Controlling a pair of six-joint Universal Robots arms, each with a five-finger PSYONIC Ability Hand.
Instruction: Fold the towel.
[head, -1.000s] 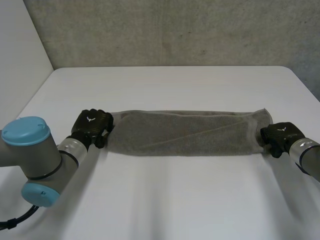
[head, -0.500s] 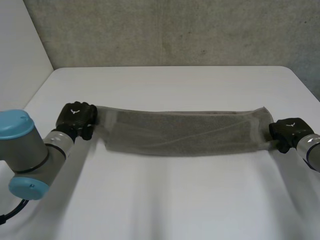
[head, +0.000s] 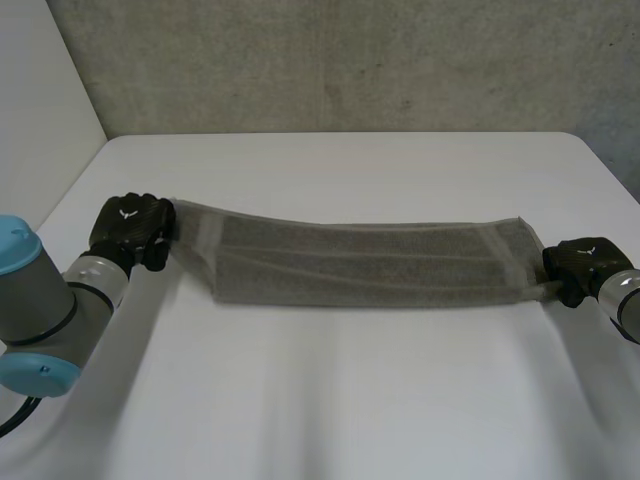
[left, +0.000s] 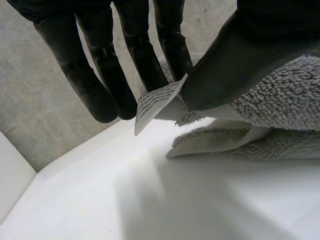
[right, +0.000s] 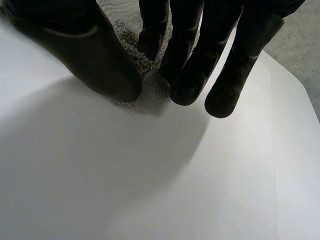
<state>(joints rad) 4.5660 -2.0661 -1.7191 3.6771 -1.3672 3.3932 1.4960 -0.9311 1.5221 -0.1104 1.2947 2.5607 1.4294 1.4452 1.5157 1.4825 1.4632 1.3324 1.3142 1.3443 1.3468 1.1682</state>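
A grey towel, folded into a long narrow band, lies stretched mostly on the white table between both hands. My left hand grips its left end; the left wrist view shows the thumb pinching the towel's edge and its white label against the fingers. My right hand holds the right end. There the thumb and fingers pinch a corner of the towel close over the table.
A grey concrete wall stands behind the table's far edge. A white panel rises at the left side. Bare tabletop lies in front of and behind the towel.
My left hand closed on the towel's left end and pulled it out to the left and up. The right hand drew slightly right. The towel went from slack to stretched.
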